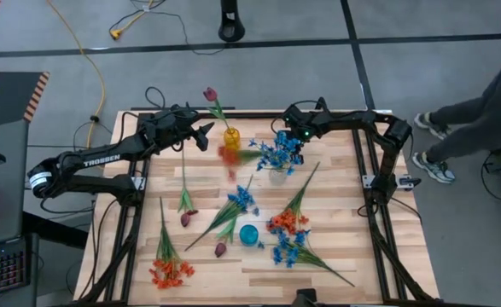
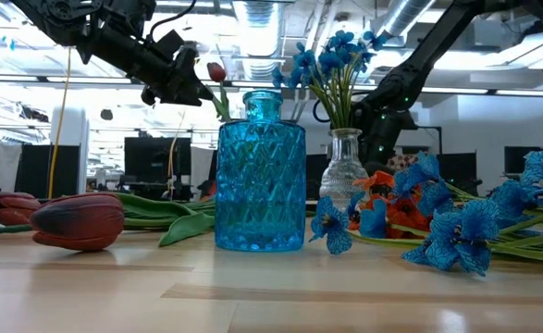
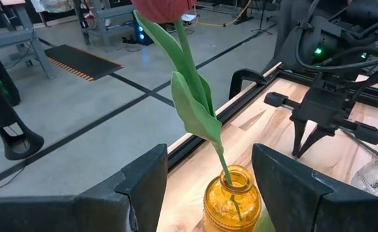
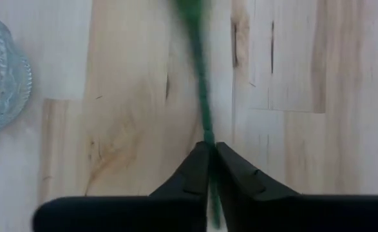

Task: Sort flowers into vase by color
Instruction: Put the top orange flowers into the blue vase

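Fingers of my right gripper (image 4: 209, 149) are pressed together on a thin green stem (image 4: 198, 71), which runs away from the tips over the bare wood of the table (image 1: 344, 247). From above, that gripper sits at the clear glass vase (image 1: 277, 175), where blue flowers (image 1: 276, 153) already stand, and an orange-red flower (image 1: 230, 156) shows blurred between this vase and the yellow one; I cannot tell from these views whether it belongs to the stem I am pinching. My left gripper (image 3: 208, 187) is held well above the table to the left of the yellow vase (image 3: 232, 203), its spread fingers pointing toward it, touching nothing; a maroon tulip (image 3: 164, 8) stands in that vase, its stem leaning and its leaves upright. A blue vase (image 1: 248, 234) stands near the middle of the table, with nothing showing in it from the level view. Loose flowers lie flat around it: a blue spray (image 1: 243, 199) just above it, an orange spray (image 1: 286, 222) and another blue spray (image 1: 289, 249) to its right, two maroon buds (image 1: 185, 218) to its left, and an orange spray (image 1: 170, 271) toward the near left corner. A person's legs (image 1: 468, 119) show beside the table on my right.
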Controlling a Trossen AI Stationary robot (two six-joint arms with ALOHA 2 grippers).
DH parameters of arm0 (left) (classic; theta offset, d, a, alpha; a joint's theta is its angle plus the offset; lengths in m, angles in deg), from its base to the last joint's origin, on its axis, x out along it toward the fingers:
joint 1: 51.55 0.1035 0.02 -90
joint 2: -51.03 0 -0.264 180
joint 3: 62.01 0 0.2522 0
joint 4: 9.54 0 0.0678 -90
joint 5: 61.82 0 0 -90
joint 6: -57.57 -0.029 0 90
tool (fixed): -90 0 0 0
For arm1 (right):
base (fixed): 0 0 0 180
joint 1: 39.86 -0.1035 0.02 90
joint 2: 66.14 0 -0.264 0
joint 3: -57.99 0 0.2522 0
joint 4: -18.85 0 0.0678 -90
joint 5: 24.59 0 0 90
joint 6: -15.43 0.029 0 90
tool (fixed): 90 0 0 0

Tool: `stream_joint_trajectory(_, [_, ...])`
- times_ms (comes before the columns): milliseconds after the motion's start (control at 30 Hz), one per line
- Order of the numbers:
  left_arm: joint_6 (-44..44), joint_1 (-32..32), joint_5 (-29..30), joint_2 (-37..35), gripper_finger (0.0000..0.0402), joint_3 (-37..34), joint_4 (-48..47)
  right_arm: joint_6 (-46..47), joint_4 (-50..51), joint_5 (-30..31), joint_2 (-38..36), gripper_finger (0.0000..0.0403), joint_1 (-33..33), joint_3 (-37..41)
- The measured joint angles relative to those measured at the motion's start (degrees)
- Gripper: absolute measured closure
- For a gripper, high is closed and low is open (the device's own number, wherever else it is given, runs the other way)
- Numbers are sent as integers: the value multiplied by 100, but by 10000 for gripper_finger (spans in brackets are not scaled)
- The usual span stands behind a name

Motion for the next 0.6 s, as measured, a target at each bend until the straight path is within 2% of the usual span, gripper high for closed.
stream_joint_trajectory(133, [4, 0, 1, 0, 187, 0, 0, -1, 101, 46, -38, 383, 0, 1])
stream_joint_trajectory(367, [7, 0, 2, 0, 187, 0, 0, 48, 193, 118, -271, 368, 0, 20])
stream_joint_trajectory(600, [9, -1, 2, 0, 187, 0, 0, 60, 704, 220, -710, 381, 10, 50])
